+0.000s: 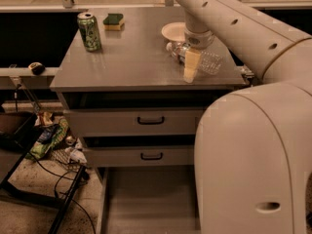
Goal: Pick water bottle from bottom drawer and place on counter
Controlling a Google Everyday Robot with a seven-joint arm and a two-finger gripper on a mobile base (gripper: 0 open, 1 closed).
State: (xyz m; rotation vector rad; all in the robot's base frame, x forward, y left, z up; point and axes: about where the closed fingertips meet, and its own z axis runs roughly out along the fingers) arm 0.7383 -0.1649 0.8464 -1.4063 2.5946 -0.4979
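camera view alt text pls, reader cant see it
The gripper is down at the water bottle, which lies on its side on the counter by a white bowl. A green can and sponge sit at the back; the bottom drawer stands open below.

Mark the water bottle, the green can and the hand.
water bottle (pixel 210 62): camera view, clear body.
green can (pixel 89 31): camera view, its side.
hand (pixel 190 72): camera view, its tip, over the bottle on the counter (pixel 131 62).
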